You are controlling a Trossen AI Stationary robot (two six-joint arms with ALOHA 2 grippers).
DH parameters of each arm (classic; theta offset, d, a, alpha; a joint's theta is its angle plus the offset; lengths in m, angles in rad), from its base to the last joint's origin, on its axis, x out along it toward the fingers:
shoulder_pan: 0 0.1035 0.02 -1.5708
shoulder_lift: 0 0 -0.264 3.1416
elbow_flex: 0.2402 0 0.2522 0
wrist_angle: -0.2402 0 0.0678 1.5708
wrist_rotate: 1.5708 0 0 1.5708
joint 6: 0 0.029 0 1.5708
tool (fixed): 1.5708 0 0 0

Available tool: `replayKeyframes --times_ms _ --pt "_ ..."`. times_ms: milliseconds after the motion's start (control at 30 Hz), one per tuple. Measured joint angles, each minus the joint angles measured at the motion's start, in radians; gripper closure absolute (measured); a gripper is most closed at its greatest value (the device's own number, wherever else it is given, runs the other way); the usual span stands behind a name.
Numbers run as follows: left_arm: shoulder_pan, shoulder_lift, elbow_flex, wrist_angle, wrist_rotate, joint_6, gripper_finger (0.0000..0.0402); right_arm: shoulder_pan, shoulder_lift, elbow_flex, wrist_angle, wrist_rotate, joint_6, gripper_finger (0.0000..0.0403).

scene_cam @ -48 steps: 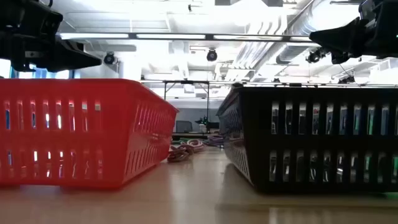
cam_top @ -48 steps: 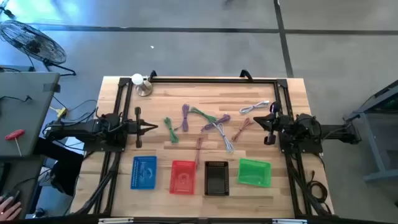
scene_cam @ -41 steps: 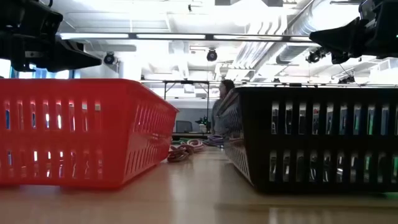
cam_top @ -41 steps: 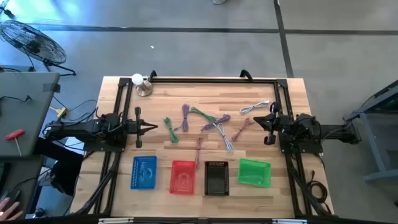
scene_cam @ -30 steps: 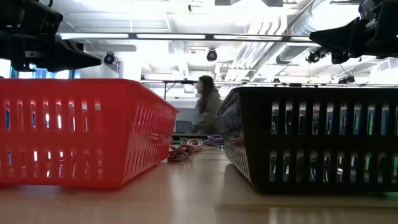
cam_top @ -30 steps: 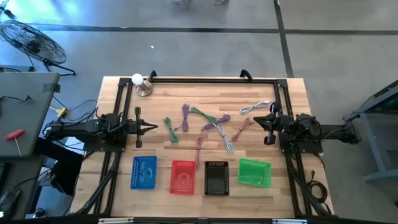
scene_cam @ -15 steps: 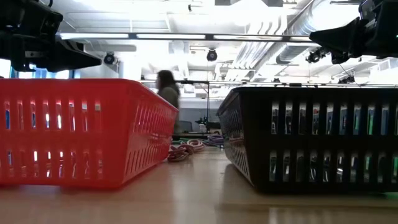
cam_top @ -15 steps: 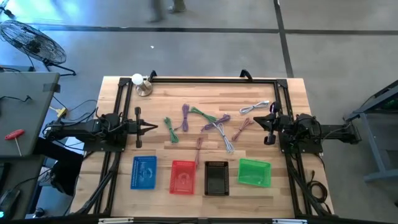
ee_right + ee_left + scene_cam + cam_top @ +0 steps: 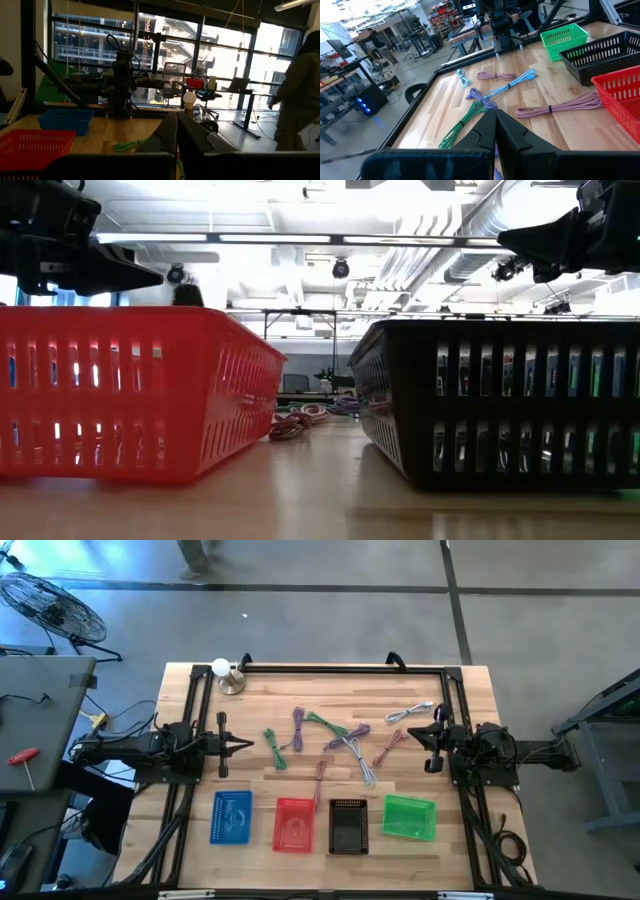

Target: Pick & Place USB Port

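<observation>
Along the near edge of the wooden table (image 9: 460, 700) four small baskets stand in a row, apart from one another: the blue basket (image 9: 232, 817) toward the left arm's side, then the red basket (image 9: 294, 825), the black basket (image 9: 348, 826), and the green basket (image 9: 409, 817) toward the right arm's side; from table height the red and black ones fill the view, with a gap between them.

Just beyond the baskets lie the bundled USB cables, none inside a basket; a pink cable (image 9: 319, 780) lies nearest, just behind the red and black baskets; a white cable (image 9: 364, 768) and another pink cable (image 9: 388, 748) lie toward the right arm; a green cable (image 9: 274, 749) lies toward the left arm; a purple cable (image 9: 300, 727) and a green-and-purple tangle (image 9: 335, 730) sit in the middle; a pale blue cable (image 9: 410, 713) lies farthest back on the right.

The left gripper (image 9: 250, 745) hangs level above the table at the left side, pointing at the green cable, its fingers pressed together on nothing, as its wrist view shows (image 9: 495, 131); the right gripper (image 9: 425, 732) waits at the right side, beside the pink cable, its fingers likewise closed and holding nothing (image 9: 176, 131).

At the far left corner stands a small lamp with a white bulb (image 9: 224, 673); beyond the table a person (image 9: 194, 554) crosses the floor.
</observation>
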Motion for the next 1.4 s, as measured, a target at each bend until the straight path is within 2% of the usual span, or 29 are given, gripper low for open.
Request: replayKeyframes --times_ms 267,367,600,1067,1267,1400 --pt "0.0 0.0 0.0 0.0 0.0 0.0 0.0401 0.0 0.0 0.0 0.0 0.0 -0.006 0.0402" --pt "0.0 0.0 0.0 0.0 0.006 -0.002 0.0401 0.0 0.0 0.0 0.0 0.0 0.039 0.0402" --pt "0.0 0.0 0.0 0.002 0.042 -0.289 0.0401 0.0 0.0 0.0 0.0 0.0 0.062 0.0402" --pt "0.0 0.0 0.0 -0.001 0.043 -0.371 0.0401 0.0 0.019 0.016 -0.05 0.006 0.004 0.0402" --pt "0.0 0.0 0.0 -0.001 0.009 -0.447 0.0401 0.0 0.088 0.199 -0.267 0.185 -0.053 0.0385" --pt "0.0 0.002 0.0 -0.003 -0.025 -0.449 0.0401 -0.001 0.204 0.337 -0.293 0.302 -0.034 0.0353"
